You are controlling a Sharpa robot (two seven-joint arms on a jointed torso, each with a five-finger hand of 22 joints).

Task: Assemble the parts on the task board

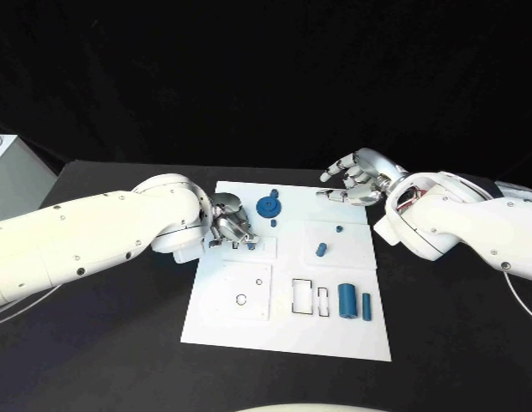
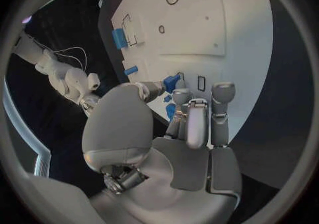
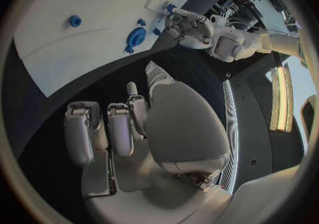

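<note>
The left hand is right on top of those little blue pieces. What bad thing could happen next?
The left hand sits low on the task board, fingers crowded around small blue pieces. It might bump one out of place or lose its hold. The blue disc is just beside it and could get nudged too. The right hand hovers at the board's far corner, open, holding nothing.

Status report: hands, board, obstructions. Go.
Left hand down on white task board, grasp unclear. Right hand open off the board's far corner. Blue round disc part between them. Nothing blocking.
</note>
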